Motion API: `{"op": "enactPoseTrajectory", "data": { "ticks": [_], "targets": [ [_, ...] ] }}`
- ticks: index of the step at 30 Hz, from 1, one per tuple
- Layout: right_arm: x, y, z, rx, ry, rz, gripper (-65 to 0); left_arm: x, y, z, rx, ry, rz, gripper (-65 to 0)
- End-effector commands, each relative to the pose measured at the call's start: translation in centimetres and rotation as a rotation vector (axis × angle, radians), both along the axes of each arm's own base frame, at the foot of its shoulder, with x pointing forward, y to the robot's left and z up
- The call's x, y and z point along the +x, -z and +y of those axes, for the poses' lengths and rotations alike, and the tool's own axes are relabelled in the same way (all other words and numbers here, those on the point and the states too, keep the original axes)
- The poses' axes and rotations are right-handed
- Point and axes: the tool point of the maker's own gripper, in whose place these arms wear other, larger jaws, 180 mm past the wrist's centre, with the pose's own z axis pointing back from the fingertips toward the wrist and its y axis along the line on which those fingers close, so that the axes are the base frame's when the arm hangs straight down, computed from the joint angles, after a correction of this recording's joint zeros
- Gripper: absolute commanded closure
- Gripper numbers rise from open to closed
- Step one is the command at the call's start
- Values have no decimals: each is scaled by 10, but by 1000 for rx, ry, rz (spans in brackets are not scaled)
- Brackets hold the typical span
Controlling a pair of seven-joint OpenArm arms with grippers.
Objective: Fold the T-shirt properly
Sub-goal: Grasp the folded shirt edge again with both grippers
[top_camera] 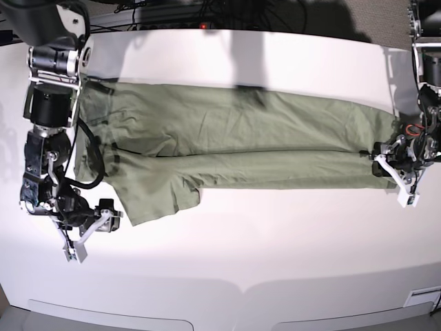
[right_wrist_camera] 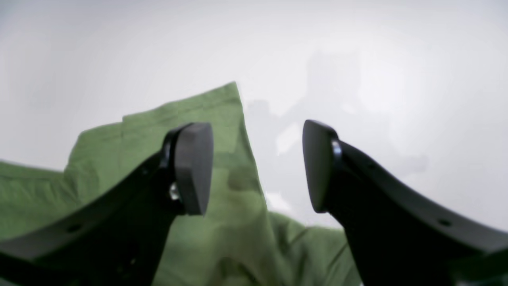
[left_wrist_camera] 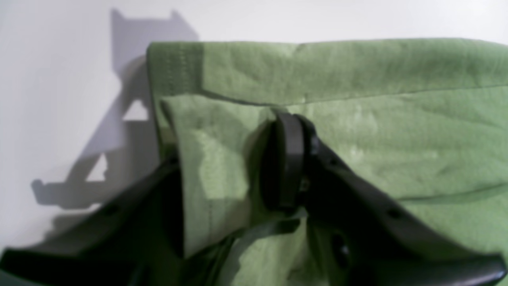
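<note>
The green T-shirt [top_camera: 241, 131] lies stretched sideways across the white table [top_camera: 275, 248], its lower long edge folded up over the body. At the shirt's right end my left gripper [top_camera: 394, 171] is at the hem. In the left wrist view a raised flap of the T-shirt [left_wrist_camera: 357, 71] sits between the black fingers of the left gripper [left_wrist_camera: 228, 147], which is shut on it. My right gripper [top_camera: 86, 238] is off the shirt's lower left corner, beside the sleeve. In the right wrist view the right gripper [right_wrist_camera: 256, 167] is open above the edge of the T-shirt [right_wrist_camera: 198, 107], with nothing between its pads.
Cables and dark equipment [top_camera: 179, 14] run along the table's back edge. The two arm bases stand at the far left [top_camera: 52, 76] and far right [top_camera: 427, 62]. Bare white table spreads in front of the shirt down to the front edge [top_camera: 227, 293].
</note>
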Motion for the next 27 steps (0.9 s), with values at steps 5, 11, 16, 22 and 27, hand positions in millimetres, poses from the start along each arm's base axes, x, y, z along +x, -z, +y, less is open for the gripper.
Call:
{"op": "enactPoseTrajectory", "data": {
  "ticks": [5,11,16,22,27],
  "targets": [
    [17,14,-19,-26,45,39,-355,-22,10,18,78,-8,136,-202],
    [17,37,-14,55,71,145,-355,-21,8,18,80,-7,132,-202],
    [14,44,8,105,-5,179,-355,-21,8,18,79,-7,133,-202],
    [11,46,38,177,-68,202,-317,-21,8,18,78,-7,133,-202],
    [12,47,43,183,-74,203,-245,-21,8,18,77,-8,133,-202]
  ]
}}
